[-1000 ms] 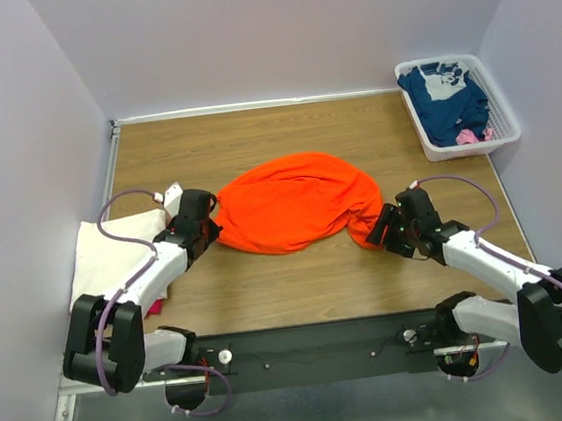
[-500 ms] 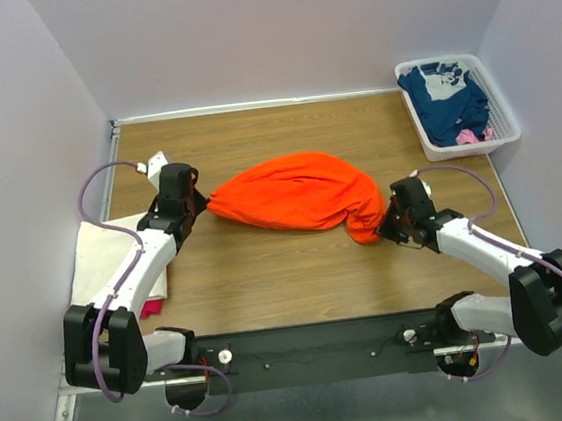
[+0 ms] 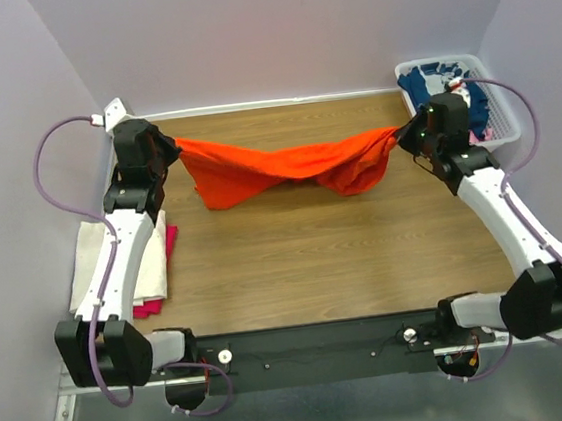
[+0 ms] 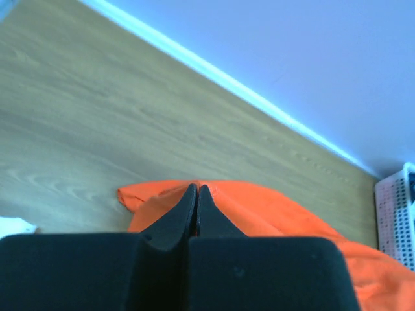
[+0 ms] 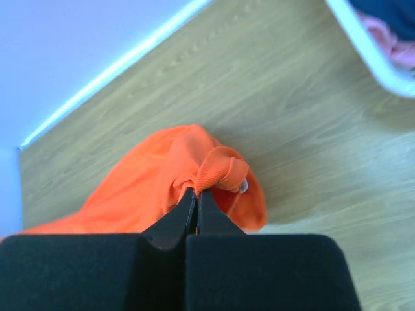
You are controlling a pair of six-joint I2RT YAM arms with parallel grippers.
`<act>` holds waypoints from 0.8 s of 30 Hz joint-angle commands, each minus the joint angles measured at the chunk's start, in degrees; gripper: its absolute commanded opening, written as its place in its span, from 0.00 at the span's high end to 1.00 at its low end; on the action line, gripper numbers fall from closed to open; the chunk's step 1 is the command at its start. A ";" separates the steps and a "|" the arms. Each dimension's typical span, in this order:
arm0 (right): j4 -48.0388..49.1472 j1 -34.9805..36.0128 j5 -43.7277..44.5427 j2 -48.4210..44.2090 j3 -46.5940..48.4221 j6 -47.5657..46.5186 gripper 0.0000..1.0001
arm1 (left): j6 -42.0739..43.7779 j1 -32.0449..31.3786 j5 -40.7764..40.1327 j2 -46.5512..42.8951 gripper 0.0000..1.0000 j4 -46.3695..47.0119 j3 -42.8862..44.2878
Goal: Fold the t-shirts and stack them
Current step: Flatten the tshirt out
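1. Both arms have swung out from the near middle of the wooden table (image 3: 306,258) to its far edge. The bright orange cotton t-shirt (image 3: 287,170), a heap on the wood a second ago, now hangs stretched between them along that far edge.
2. Your left gripper (image 3: 163,155) is pinched fully closed on the shirt's left end, near the far left corner. Your right gripper (image 3: 406,137) is closed just as tight on a bunched, ribbed roll of cloth at the right end, just beside the white slotted plastic basket (image 3: 509,131).
3. Expect the shirt to be light, limp and soft. It sags in the middle and loose folds droop toward the table. The right hold is on a thick roll rather than a flat hem, so it may slip under tension; flat hems or shoulder seams would likely hold better.
4. Both arms reach far forward with raised wrists, and the fingers point inward toward each other.
5. Your cream-white folded t-shirt (image 3: 90,256) lies at the left edge over the magenta-pink t-shirt (image 3: 169,244). The navy blue t-shirt (image 3: 481,104) sits in the basket.
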 commanded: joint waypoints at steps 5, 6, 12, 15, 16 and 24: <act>-9.19 -2.62 7.22 -10.95 7.88 -5.43 0.99 | 3.96 4.86 -1.38 -13.23 1.00 -2.06 2.30; -9.63 -2.54 9.15 -12.26 8.50 -5.52 1.00 | 4.40 4.86 -1.81 -13.77 1.00 -2.06 2.21; -10.08 -2.71 9.00 -6.93 11.58 -5.35 1.00 | 3.70 4.86 0.55 -11.68 1.00 -0.13 0.11; -9.99 -2.71 5.75 1.59 12.11 -5.08 1.00 | 2.82 4.86 2.22 -8.52 1.00 1.28 -2.00; -9.82 -2.71 5.39 3.79 12.11 -4.99 1.00 | 2.65 4.95 3.18 -7.54 1.00 1.72 -3.14; -7.00 -2.62 -1.90 27.25 11.58 -5.70 0.73 | 1.06 4.86 7.67 1.42 1.00 4.44 -10.96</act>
